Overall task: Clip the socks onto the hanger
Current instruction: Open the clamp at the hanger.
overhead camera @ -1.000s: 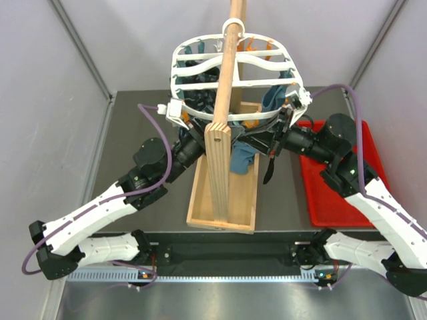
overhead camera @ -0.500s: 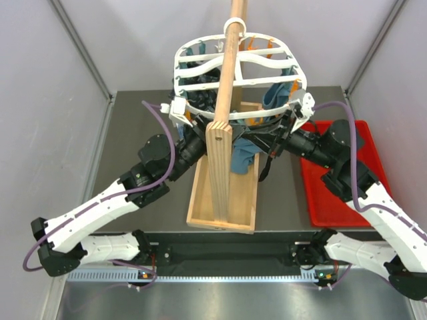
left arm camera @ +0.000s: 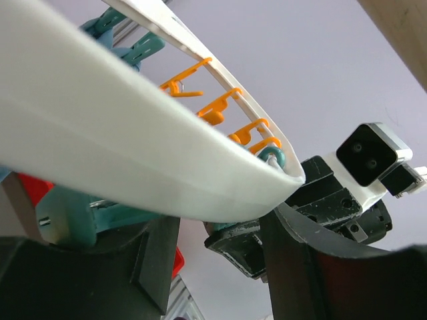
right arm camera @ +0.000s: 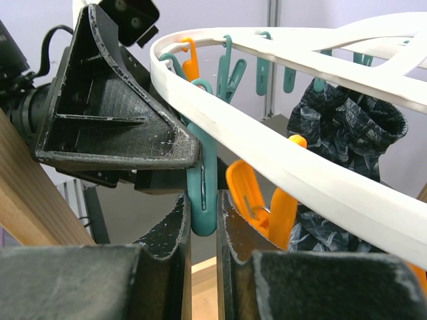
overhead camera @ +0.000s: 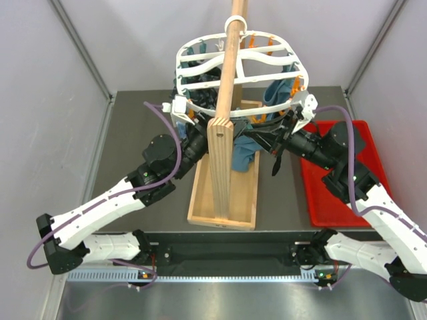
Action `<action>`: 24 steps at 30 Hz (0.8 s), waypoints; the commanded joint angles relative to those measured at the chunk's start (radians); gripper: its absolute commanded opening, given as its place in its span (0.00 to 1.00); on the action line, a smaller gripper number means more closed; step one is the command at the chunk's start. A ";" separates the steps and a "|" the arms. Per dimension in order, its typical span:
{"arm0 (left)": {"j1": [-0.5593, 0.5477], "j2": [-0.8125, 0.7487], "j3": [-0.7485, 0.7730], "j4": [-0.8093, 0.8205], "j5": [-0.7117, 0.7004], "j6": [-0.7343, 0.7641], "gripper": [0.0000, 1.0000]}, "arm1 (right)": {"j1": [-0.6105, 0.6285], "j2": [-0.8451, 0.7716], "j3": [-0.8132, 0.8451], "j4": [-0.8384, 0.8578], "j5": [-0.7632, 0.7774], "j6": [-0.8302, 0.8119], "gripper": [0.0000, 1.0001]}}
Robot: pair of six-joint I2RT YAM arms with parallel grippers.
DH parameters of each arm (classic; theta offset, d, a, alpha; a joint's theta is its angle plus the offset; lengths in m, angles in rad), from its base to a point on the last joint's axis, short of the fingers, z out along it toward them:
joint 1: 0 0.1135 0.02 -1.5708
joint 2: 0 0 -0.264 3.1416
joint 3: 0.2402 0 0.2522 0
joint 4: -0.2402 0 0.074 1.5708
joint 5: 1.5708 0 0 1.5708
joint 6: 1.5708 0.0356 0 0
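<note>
The white oval hanger (overhead camera: 235,67) hangs on the wooden pole, rimmed with orange and teal pins. My right gripper (right arm camera: 202,207) sits under its front rim (right arm camera: 280,153), shut on a teal clothespin (right arm camera: 202,180); from above it is at the rim's front right (overhead camera: 265,135). A slim black strap (overhead camera: 277,160) dangles from its wrist. My left gripper (left arm camera: 220,230) is open under the rim (left arm camera: 133,160), at the front middle from above (overhead camera: 198,135). Its finger (right arm camera: 113,113) is close beside the right jaws.
The wooden pole (overhead camera: 225,100) stands in a tray-like wooden base (overhead camera: 223,200) between the arms. A red tray (overhead camera: 337,180) lies at the right. Blue-teal cloths (overhead camera: 243,157) and a dark patterned fabric bunch (right arm camera: 347,133) hang from the hanger. Orange pins (right arm camera: 263,200) flank the teal one.
Both grippers have moved a little under the hanger's front rim. The hanger has shifted slightly with them. The dangling black strap has swung a little to the right.
</note>
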 commanded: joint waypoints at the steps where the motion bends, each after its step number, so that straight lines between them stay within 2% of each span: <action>1: 0.010 -0.007 -0.054 0.191 -0.005 0.026 0.55 | -0.011 0.002 -0.024 -0.010 0.086 -0.018 0.00; 5: 0.010 0.000 -0.054 0.193 -0.009 0.027 0.57 | -0.011 0.007 -0.023 -0.008 0.082 -0.011 0.00; 8: 0.008 -0.004 -0.058 0.193 -0.023 0.017 0.54 | -0.011 0.007 -0.026 -0.005 0.075 -0.010 0.00; 24: -0.005 0.011 0.009 0.107 -0.085 0.105 0.49 | -0.005 0.025 0.003 -0.062 0.092 -0.070 0.00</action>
